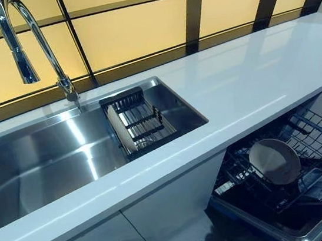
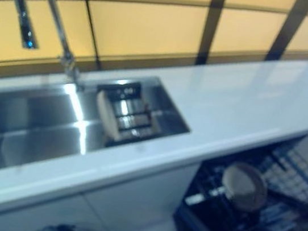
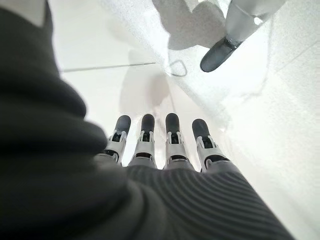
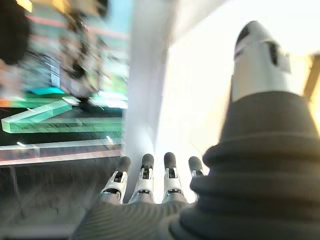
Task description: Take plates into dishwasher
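Countertop (image 1: 245, 80): white, long, running across the head views; it is the landmark for every place below.
Sink (image 1: 36, 166): steel basin sunk into the countertop toward its left end.
Dishwasher (image 1: 290, 198): open below the countertop's front edge, toward the right end, its dark wire rack (image 1: 317, 135) pulled out.
Tap (image 1: 20, 44): tall chrome arch rising from the countertop's back edge, behind the sink.
Drainer basket (image 1: 140, 123): dark wire, sitting in the right end of the sink, below countertop level.
Plate in dishwasher (image 1: 274, 161): grey-brown, round, propped tilted in the pulled-out rack, below the countertop.
Plate in basket (image 1: 119, 129): pale, standing on edge at the left side of the drainer basket.
Left hand (image 3: 165, 145): fingers straight and side by side, thumb (image 3: 220, 52) held well apart; it holds nothing and touches nothing, pale floor past the fingertips. In the left eye view it shows low, under the countertop's front edge, before the white cabinet.
Right hand (image 4: 150, 180): fingers straight in a row, thumb (image 4: 260, 60) raised apart; empty, with a blurred background past it. It does not show in the head views.
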Controlling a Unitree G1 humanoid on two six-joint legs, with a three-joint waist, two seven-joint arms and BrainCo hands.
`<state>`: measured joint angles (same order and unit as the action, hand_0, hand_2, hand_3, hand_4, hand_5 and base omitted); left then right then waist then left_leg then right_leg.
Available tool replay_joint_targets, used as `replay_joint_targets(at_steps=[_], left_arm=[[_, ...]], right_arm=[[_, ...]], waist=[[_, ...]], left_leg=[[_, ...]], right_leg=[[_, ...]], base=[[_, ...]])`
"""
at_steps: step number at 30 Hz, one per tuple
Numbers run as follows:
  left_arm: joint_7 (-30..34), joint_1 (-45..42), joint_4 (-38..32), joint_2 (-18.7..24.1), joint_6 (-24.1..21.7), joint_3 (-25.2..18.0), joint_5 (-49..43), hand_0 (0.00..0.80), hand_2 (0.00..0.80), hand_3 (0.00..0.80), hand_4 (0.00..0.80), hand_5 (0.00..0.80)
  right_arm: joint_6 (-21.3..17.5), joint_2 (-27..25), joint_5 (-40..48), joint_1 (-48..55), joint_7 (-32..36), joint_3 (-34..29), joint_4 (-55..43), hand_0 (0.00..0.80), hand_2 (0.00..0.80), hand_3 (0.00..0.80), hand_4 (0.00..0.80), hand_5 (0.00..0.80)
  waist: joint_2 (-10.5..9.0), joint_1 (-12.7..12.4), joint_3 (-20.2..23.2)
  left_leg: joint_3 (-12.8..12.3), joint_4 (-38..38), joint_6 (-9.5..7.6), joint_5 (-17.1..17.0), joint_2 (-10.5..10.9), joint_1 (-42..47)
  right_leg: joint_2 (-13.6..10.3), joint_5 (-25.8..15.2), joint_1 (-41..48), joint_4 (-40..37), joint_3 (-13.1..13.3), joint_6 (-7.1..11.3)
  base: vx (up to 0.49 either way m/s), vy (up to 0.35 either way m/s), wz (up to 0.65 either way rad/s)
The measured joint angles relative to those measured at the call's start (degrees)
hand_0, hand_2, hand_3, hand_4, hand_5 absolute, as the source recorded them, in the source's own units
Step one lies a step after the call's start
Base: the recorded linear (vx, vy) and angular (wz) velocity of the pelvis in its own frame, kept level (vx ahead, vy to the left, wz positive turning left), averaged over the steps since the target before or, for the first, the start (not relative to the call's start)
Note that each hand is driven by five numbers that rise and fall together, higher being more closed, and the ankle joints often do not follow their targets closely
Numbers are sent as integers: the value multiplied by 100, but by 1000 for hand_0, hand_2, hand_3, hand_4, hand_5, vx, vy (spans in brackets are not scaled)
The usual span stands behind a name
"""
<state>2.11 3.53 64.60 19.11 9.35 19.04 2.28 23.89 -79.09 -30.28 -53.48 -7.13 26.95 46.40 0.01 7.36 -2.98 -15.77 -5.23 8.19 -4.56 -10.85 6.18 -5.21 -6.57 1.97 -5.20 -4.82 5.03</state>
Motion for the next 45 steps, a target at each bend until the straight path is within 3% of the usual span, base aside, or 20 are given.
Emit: replay_joint_targets(at_steps=[6,9,15,19,24,32,45], left_arm=[[-76,-118,5,15,-15,-7,208,0,0,0,0,0],[-102,-213,12,23,-14,-66,357,0,0,0,0,0],[-134,-328,-1,159,-10,-241,428,0,0,0,0,0],[-384,-483,219,94,-315,-513,424,0,0,0,0,0],[-558,-612,188,62,-429,-529,426,0,0,0,0,0],[-563,-667,95,73,-607,-568,542,0,0,0,0,0],[-561,-438,-177,249,-868,-563,646,0,0,0,0,0]], right_arm=[[-506,-65,-212,-1976,-104,1880,-855,0,0,0,0,0],[-1047,40,-467,-2663,-396,2431,-1408,0,0,0,0,0],[-2036,402,-975,-2820,-803,2599,-2283,0,0,0,0,0],[-2294,484,-1354,-2121,-880,2251,-3181,0,0,0,0,0],[-2621,497,-1436,-2089,-825,2252,-3307,0,0,0,0,0],[-2955,659,-1529,-2377,-784,2336,-3559,0,0,0,0,0],[-3059,733,-1890,-2654,-700,2520,-3633,0,0,0,0,0]], waist=[[-62,-235,78],[-131,-461,118],[-189,-706,147],[-224,-826,129],[-285,-995,-54],[-366,-1188,-501],[-251,-1444,-1226]], left_leg=[[254,1,-3,-77,4,-185],[405,4,0,-111,4,-281],[760,8,-15,-198,65,-508],[973,10,-34,-236,103,-672],[1198,14,-19,-305,139,-804],[1437,38,-28,-386,169,-1082],[1601,42,-35,-518,258,-1520]], right_leg=[[-14,14,-20,-2,-254,-19],[-19,36,-13,-1,-401,-33],[-71,77,-7,0,-738,-17],[-99,96,-31,0,-935,0],[-102,120,-15,0,-1158,2],[-107,127,-130,4,-1375,7],[-136,75,-465,25,-1481,3]], base=[[-12,-15,22],[10,-3,25],[-40,-1,31],[-36,-31,25],[-12,19,21],[-61,-5,16],[-61,7,6]])
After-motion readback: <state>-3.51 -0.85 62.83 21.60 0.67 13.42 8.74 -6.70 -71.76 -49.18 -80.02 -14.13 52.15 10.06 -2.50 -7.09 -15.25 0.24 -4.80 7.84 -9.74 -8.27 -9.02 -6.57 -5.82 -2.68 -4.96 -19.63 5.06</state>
